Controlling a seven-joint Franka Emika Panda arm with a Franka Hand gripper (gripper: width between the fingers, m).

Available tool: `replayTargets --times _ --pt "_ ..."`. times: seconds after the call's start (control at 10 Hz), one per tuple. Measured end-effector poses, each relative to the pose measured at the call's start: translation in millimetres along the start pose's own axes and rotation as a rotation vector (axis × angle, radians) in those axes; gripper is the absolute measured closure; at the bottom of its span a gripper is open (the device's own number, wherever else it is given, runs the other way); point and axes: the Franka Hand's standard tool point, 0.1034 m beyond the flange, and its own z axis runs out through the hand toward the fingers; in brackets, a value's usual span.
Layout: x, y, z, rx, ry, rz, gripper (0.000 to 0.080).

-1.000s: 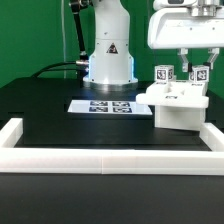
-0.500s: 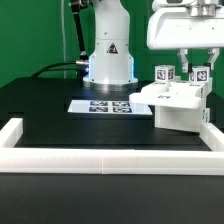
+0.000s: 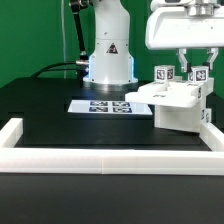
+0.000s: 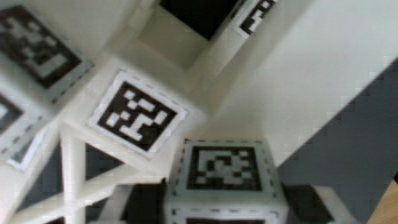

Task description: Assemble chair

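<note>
Green wall panels stand behind a black worktop (image 3: pixel 60 110) that is bordered by a low white rail (image 3: pixel 110 160) along the front and both sides. On the exterior view's right, close to the rail's right arm, sits the chair (image 3: pixel 178 108): a white blocky assembly with a solid box-like lower part, a flat panel on top that juts toward the exterior view's left, and upright posts at the back carrying small square black-and-white tags. The marker board (image 3: pixel 103 106) lies flat just beside it, toward the robot's base (image 3: pixel 108 62).

The end effector (image 3: pixel 190 72) hangs from above over the chair's back, its fingers reaching down among the tagged posts. Its jaws are drawn to a narrow gap and appear closed on an upright part of the chair.

Against the earlier frames, the jutting top panel has shifted slightly toward the exterior view's left and now overlaps the marker board's right edge a little more; the rest of the chair has turned too, baring tags on its right side, while the arm and the rest of the scene look the same.

The wrist view is blurred and very close: it shows tagged white faces (image 4: pixel 139 108) and slanted bars of the chair, with dark pads (image 4: pixel 338 205) at the frame's edge, but the exact contact point cannot be made out. The arm's upper body is cut off by the exterior frame.
</note>
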Motion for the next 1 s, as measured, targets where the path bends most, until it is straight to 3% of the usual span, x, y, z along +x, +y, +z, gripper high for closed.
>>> replayTargets --times 0.1,0.2,0.3,0.4,0.5,0.8,1.0 --pt "-0.1 -0.3 0.1 0.000 0.000 0.000 0.0514" --pt "-0.2 -0.3 0.2 0.000 0.000 0.000 0.0457" --pt "-0.3 -0.2 0.3 0.000 -0.001 0.000 0.0321" --pt "-0.3 -0.9 0.3 0.000 -0.002 -0.001 0.0321" --pt "-0.1 -4.6 -0.1 0.002 -0.008 -0.008 0.0189" --pt "2.2 -10.7 -1.4 0.004 -0.012 -0.066 0.0152" --pt "9.3 -11.6 -2.9 0.002 -0.011 -0.279 0.0150"
